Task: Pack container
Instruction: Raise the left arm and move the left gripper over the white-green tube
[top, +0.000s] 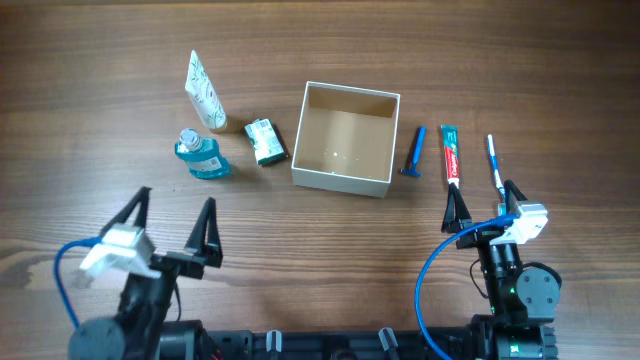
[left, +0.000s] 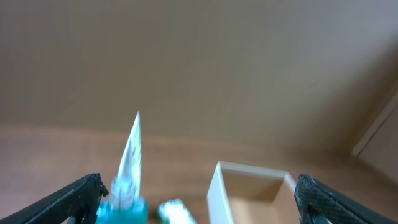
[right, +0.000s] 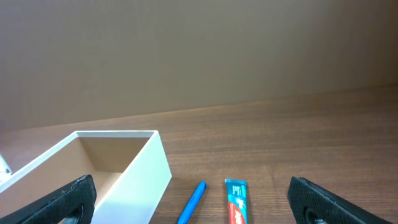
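Note:
The container (top: 340, 183), a square open box with white walls and a brown inside, stands empty at the table's middle. Left of it lie a white tube (top: 205, 92), a blue bottle (top: 203, 155) and a small green-and-white packet (top: 265, 140). To its right lie a blue razor (top: 413, 152), a toothpaste tube (top: 452, 155) and a toothbrush (top: 495, 165). My left gripper (top: 176, 200) hangs open just short of the blue bottle, holding nothing. My right gripper (top: 482, 190) is open and empty, close to the near ends of the toothpaste and toothbrush.
In the left wrist view the bottle (left: 124, 208), tube (left: 132, 149) and container wall (left: 217, 193) lie ahead between the fingers. The right wrist view shows the container wall (right: 140, 186), razor (right: 193, 202) and toothpaste (right: 237, 202) ahead. Bare wood surrounds the items.

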